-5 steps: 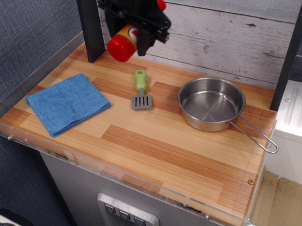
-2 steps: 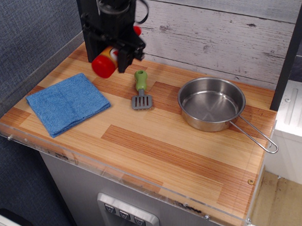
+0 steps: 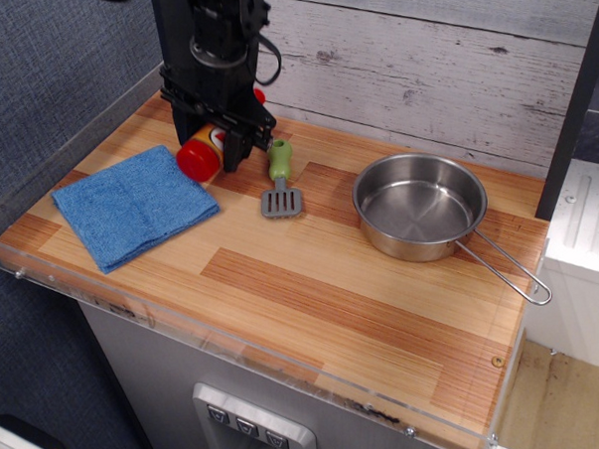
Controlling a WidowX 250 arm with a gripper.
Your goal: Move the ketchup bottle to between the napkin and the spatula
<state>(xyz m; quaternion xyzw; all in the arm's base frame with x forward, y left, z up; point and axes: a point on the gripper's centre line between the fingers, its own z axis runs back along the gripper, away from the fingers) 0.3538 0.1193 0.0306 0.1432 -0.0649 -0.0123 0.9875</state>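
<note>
the striped wooden surface (image 3: 312, 284) carries the flat blue terry napkin (image 3: 135, 204). the black tool (image 3: 219, 138) grips the small red plastic ketchup bottle (image 3: 201, 155), low between napkin and the green-handled grey spatula (image 3: 279, 179). released while tilted, it would likely roll onto the cloth or nudge the spatula.

A staged play-kitchen rig in a lab, not a real home kitchen. The wood-plank worktop (image 3: 312, 284) carries a clear acrylic lip (image 3: 184, 319) along its 6 and 9 o'clock edges. At 12 o'clock a printed whitewashed-board backdrop (image 3: 422, 70) stands in for a wall. Toy-sized cookware, a steel pan (image 3: 421, 207) at 3 o'clock, shares the surface with a black robot arm (image 3: 212, 49) at 11 o'clock.
</note>
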